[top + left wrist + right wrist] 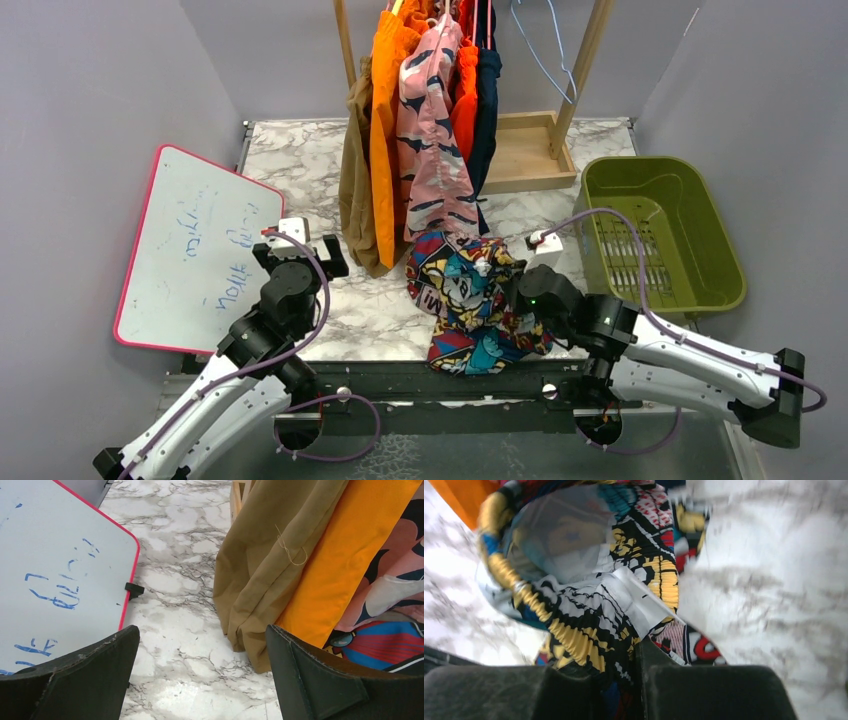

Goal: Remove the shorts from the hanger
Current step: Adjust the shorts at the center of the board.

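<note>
A white marble-patterned table carries everything. A pink-edged whiteboard with blue writing lies over its left edge, tilted, with a small black foot on the marble beside its rim. At the back, right of centre, stands the flat wooden base of a rack. A green basket sits at the right edge. The comic-print shorts are held up crumpled by the right gripper over the near middle of the table. The tan shorts hang down with their hem reaching the marble.
</note>
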You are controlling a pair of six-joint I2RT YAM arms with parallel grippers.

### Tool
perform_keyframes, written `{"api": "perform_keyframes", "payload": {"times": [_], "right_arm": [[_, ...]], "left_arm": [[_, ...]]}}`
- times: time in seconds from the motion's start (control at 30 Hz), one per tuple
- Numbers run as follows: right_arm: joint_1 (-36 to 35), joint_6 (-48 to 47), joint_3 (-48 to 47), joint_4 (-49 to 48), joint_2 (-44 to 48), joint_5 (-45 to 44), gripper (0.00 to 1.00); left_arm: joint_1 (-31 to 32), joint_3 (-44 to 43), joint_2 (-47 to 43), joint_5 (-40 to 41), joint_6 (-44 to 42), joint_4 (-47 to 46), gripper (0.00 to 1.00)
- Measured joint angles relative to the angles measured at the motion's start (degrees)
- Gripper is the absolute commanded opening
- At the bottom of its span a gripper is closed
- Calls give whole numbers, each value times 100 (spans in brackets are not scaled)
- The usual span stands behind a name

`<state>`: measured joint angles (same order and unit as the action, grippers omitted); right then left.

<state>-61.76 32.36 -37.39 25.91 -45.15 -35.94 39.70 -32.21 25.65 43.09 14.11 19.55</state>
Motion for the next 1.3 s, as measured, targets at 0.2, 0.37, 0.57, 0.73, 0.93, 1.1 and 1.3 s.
{"api": "perform_keyframes", "payload": {"times": [0.2, 0.37, 0.57, 0.73, 0.93, 1.1, 1.3], "right_arm": [[0, 1167, 197, 863, -415, 868, 58], [-2, 1327, 251, 872, -1276, 1270, 99], [-2, 1397, 240, 542, -2166, 1563, 100], [-2, 1567, 81, 343, -3051, 1696, 99], [-22, 1722, -367, 356, -3836, 1388, 57], [-55, 1742, -586, -181, -4291, 1117, 11], [-57, 1862, -511, -337, -4074, 660, 1]], "left_arm": [[0, 0, 116, 0, 0, 2, 99], [0, 0, 120, -2, 0, 2, 99], [0, 0, 118, -2, 0, 2, 99], [0, 0, 118, -2, 0, 2, 99], [0, 0, 111, -2, 0, 2, 99], [0, 0, 114, -2, -2, 2, 99], [0, 0, 114, -2, -2, 2, 99]]}}
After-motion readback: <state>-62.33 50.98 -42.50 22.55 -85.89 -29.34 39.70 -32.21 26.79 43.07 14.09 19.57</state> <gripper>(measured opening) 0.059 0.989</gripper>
